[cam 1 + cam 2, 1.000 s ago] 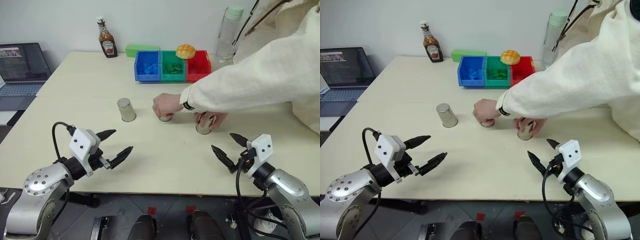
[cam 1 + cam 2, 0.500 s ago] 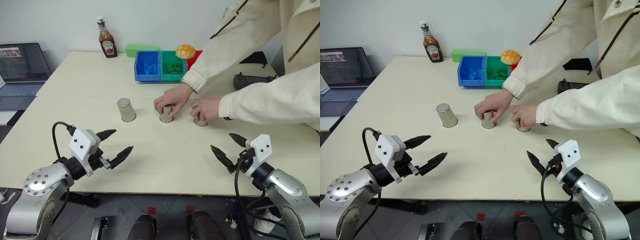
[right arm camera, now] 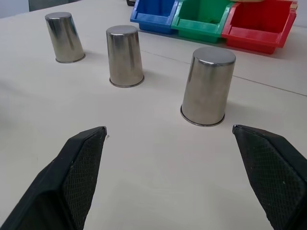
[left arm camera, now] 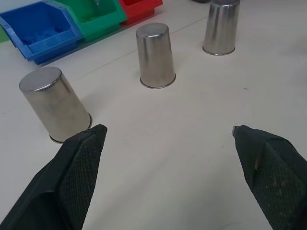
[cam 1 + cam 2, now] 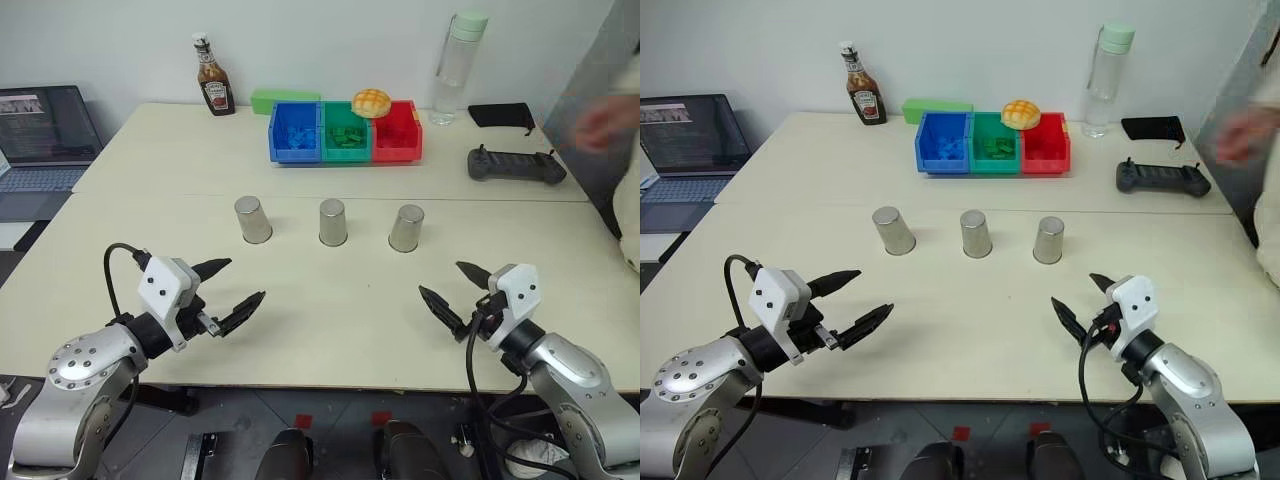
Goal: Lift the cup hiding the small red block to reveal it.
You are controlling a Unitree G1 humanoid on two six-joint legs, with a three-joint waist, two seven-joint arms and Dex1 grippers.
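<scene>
Beyond both open pincers [image 5: 228, 292] [image 5: 458, 291], three upturned cups [image 5: 333, 222].

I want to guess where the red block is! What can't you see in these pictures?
- The small red block: it must sit under one of the three upside-down cups, left, middle or right; their metal walls hide which.
- The person's hand: blurred, at the head view's right edge.
- The ketchup bottle: label too small to read.
- The laptop: cut off by the left edge.

A person's hand [image 5: 603, 122] shows blurred at the right edge, and the laptop [image 5: 45, 135] is cut off at the left.
</scene>
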